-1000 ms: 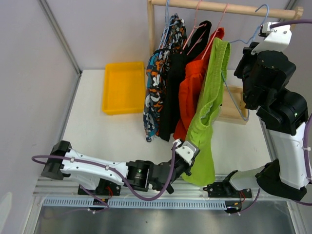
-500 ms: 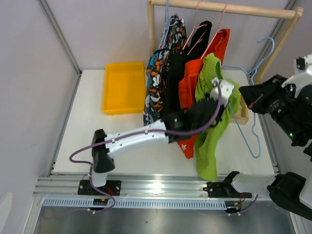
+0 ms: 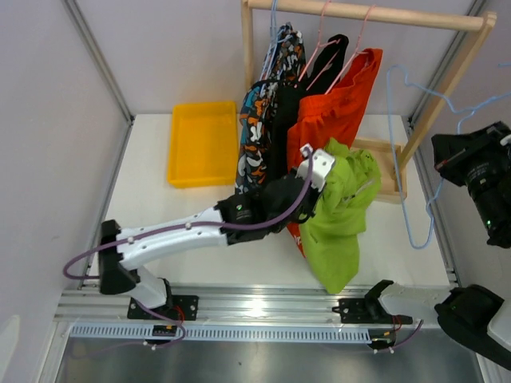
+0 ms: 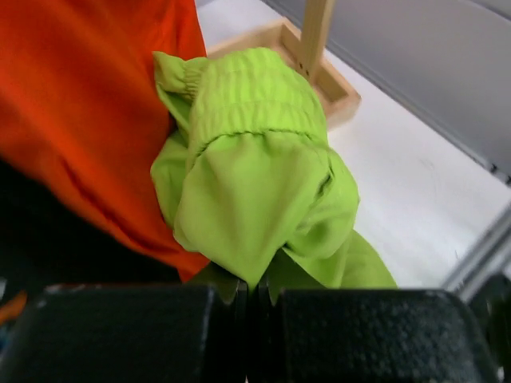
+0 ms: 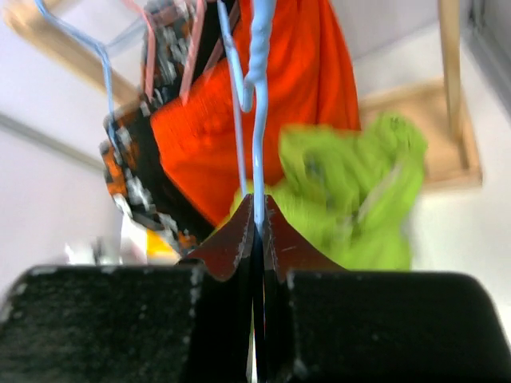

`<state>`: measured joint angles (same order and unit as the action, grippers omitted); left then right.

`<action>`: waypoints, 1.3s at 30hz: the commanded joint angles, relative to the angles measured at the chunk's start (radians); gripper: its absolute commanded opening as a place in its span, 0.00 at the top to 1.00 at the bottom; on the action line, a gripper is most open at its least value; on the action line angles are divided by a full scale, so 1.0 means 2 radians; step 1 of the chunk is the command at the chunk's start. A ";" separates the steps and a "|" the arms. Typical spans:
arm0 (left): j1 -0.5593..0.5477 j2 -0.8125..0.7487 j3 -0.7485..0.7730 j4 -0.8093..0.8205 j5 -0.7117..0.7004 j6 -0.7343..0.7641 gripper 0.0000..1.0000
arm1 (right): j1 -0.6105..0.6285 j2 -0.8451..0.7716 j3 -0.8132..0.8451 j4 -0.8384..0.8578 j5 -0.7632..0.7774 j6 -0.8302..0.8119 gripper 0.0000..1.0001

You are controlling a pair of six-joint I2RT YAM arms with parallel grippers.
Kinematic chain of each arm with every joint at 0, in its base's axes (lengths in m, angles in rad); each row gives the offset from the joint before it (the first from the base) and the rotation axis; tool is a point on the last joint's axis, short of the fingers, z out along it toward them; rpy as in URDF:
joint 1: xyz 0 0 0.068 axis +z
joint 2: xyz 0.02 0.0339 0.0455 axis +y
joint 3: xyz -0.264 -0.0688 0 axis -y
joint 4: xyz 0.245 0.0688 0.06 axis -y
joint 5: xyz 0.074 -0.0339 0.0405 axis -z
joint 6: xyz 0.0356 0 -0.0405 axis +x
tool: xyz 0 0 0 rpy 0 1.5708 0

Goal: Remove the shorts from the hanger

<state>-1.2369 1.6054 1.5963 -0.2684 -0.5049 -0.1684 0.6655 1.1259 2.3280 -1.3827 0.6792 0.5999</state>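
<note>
Right of the orange shorts: left jaws pinch the freed green shorts, right jaws clamp the bare hanger; next, likely set the shorts down.

Crumpled lime-green shorts dangle before hanging orange-red shorts.

White left arm, black joints — purple cable

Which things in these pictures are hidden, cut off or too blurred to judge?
- Right wrist view: blur smears the patterned shorts. The right gripper hides the lower part of the blue hanger.
- Left wrist view: the left gripper covers the lower end of the lime green shorts.
- Top view: the orange-red shorts hide part of the black shorts.
</note>
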 commanded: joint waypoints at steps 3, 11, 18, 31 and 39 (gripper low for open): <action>-0.075 -0.126 -0.097 0.048 -0.056 -0.020 1.00 | 0.000 0.054 0.050 0.019 0.072 -0.114 1.00; -0.197 -0.217 -0.135 -0.012 -0.149 -0.069 1.00 | -0.142 0.100 -0.036 0.129 -0.045 -0.163 1.00; -0.237 -0.286 -0.203 -0.036 -0.188 -0.104 1.00 | -0.303 0.163 -0.031 0.189 -0.202 -0.173 1.00; -0.240 -0.339 -0.234 -0.091 -0.217 -0.115 1.00 | -0.320 0.278 0.094 0.237 -0.241 -0.181 1.00; -0.240 -0.371 -0.248 -0.163 -0.241 -0.169 1.00 | -0.364 0.364 0.146 0.264 -0.281 -0.163 1.00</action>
<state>-1.7107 0.9009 1.1183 -0.5495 -0.9337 -0.4408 -0.0216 1.7874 2.5664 -0.9142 0.1650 0.2604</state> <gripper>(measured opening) 0.026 0.047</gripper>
